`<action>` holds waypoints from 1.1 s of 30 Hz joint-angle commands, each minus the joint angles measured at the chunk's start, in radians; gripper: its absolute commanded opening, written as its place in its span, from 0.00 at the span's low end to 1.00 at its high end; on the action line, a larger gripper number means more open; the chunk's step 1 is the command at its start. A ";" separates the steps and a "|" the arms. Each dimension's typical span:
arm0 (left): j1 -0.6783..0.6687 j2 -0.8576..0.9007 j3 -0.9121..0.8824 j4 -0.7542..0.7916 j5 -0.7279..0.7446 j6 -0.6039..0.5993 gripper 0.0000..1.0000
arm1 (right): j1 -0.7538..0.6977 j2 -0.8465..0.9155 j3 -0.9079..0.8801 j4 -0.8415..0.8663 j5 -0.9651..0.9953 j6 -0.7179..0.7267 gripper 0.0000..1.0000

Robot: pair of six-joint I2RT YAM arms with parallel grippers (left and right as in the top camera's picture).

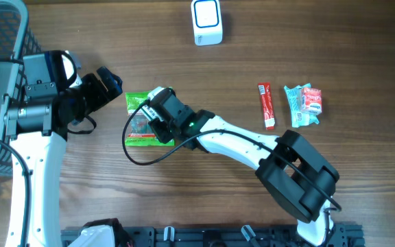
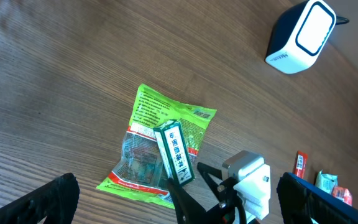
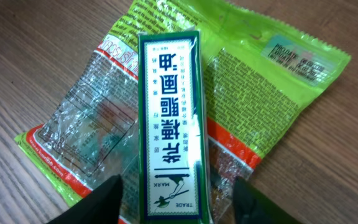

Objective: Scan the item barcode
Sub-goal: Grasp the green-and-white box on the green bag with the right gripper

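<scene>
You're at pickup: the right gripper (image 3: 178, 202) straddles the green box (image 3: 169, 112) atop the snack bag (image 3: 272, 93), half-open and gripping nothing. The left gripper (image 1: 112, 88) gapes empty. Next, close on the box and show it to the scanner (image 1: 206, 22).

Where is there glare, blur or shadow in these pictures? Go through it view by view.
Overhead: even light, sharp, soft shadows. Left wrist: the table smears out of focus at top left; the scanner face shines. Right wrist: the green box is sharp with a white glint low on it, the pouch window glitters, the pincer fingers are dark blurs.
</scene>
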 commanded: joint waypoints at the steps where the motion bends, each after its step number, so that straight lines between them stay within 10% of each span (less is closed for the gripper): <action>1: 0.006 0.002 0.012 0.003 -0.006 0.009 1.00 | 0.003 0.011 0.001 0.003 -0.055 0.003 0.56; 25: 0.006 0.002 0.012 0.003 -0.006 0.009 1.00 | 0.003 -0.026 0.001 0.021 -0.010 -0.052 0.33; 33: 0.006 0.002 0.012 0.003 -0.006 0.009 1.00 | 0.003 -0.111 0.001 -0.107 0.272 -0.161 0.30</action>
